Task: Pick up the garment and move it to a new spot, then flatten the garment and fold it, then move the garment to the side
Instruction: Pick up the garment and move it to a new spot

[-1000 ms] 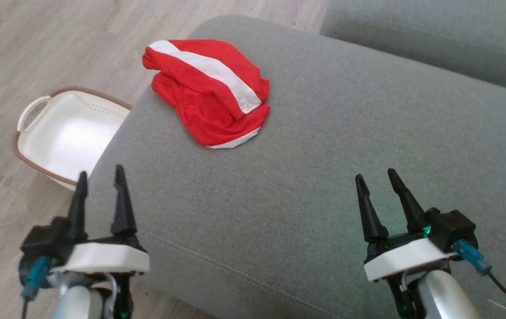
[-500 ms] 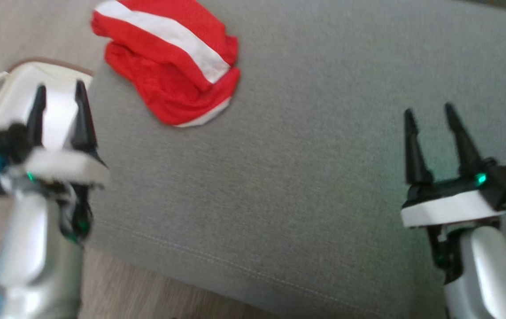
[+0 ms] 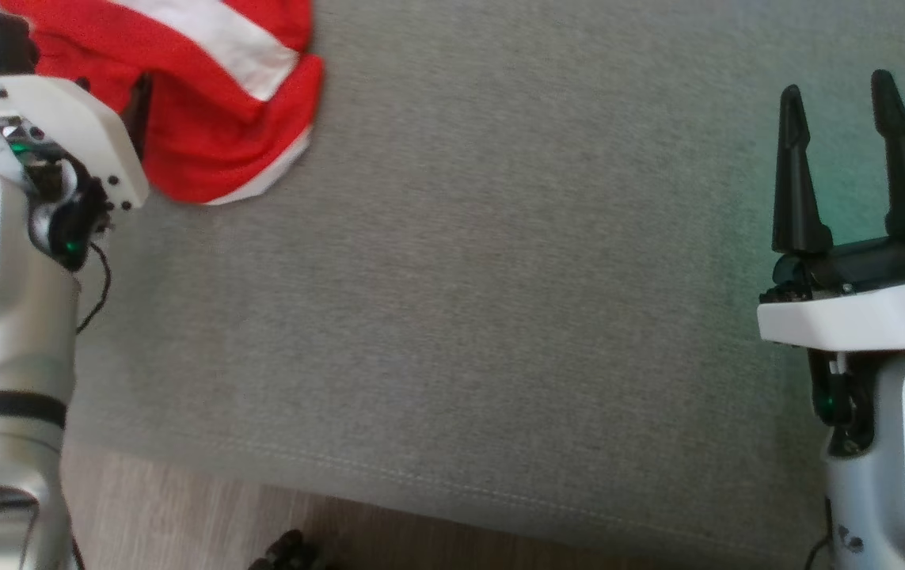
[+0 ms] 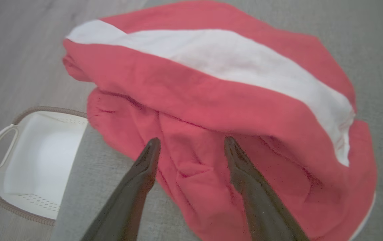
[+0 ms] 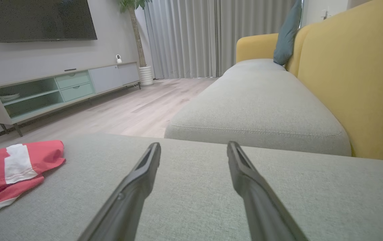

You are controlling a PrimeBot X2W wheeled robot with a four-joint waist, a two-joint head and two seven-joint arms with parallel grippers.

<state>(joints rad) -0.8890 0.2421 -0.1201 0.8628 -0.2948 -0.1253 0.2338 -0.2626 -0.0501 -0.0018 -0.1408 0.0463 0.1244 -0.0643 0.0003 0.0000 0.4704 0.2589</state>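
- The red garment (image 3: 207,103), crossed by a white stripe, is seen crumpled in a heap near the edge of the grey sofa cushion (image 3: 500,301), above a white basket (image 4: 34,160) on the floor.
- The left tool (image 4: 191,140) is held spread over the heap, with nothing pinched; whether the cloth is touched cannot be told.
- The right tool (image 3: 836,83) is held spread and empty, well apart from the garment.
- The task is judged barely begun: picking up, moving, flattening, folding and setting aside are all left.
- No brand, label or writing can be read.
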